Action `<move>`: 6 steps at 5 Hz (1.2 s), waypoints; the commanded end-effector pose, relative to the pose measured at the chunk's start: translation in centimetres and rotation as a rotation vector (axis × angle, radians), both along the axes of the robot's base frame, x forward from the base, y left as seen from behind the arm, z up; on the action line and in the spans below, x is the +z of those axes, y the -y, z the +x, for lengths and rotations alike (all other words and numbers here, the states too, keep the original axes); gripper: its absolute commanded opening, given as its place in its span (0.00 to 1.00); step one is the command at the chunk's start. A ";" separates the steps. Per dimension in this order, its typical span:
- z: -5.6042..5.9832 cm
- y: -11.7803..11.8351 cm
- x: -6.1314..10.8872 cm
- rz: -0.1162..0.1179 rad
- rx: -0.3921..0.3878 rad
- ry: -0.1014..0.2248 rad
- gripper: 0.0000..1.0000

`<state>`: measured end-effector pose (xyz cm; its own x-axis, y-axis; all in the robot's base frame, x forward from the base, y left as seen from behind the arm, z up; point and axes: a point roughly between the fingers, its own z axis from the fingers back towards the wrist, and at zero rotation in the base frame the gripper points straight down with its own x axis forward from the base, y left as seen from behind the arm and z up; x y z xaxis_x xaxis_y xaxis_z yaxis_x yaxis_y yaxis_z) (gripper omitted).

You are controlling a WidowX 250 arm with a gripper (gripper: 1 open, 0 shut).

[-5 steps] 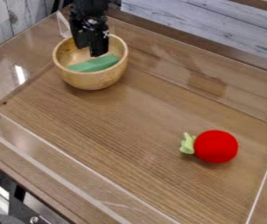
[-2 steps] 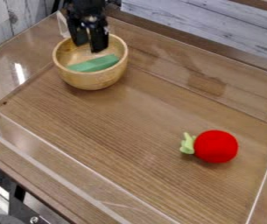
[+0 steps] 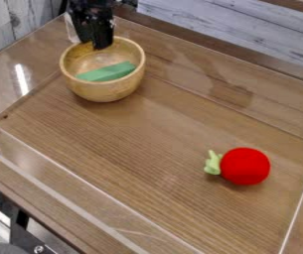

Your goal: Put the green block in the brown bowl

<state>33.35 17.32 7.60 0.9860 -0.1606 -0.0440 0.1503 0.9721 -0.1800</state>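
Note:
The green block (image 3: 107,72) lies flat inside the brown bowl (image 3: 100,94), which stands at the far left of the wooden table. My gripper (image 3: 98,40) hangs above the bowl's far rim, clear of the block, with nothing between its fingers. The dark fingers look drawn close together, and I cannot make out whether a gap is left between them.
A red round toy with a pale green leaf (image 3: 244,166) lies near the front right. Clear plastic walls (image 3: 21,149) fence the table top on its sides. A grey plank wall runs along the back.
The gripper has risen out of the bowl and shifted slightly back and left. Its fingers, earlier spread wide over the block, have narrowed. The block stays in the bowl.

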 end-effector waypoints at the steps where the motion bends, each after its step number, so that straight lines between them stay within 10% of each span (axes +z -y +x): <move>1: 0.1 -0.9 2.5 0.046 -0.010 0.068 1.00; 2: -0.2 -1.6 2.3 0.044 -0.014 0.068 1.00; 3: -0.5 -2.2 2.1 0.046 -0.024 0.072 0.00; 4: 0.0 -2.8 1.8 0.051 0.001 0.073 1.00; 5: 0.5 -3.2 1.5 0.058 0.038 0.074 1.00; 6: 0.9 -3.0 1.1 0.062 0.010 0.076 0.00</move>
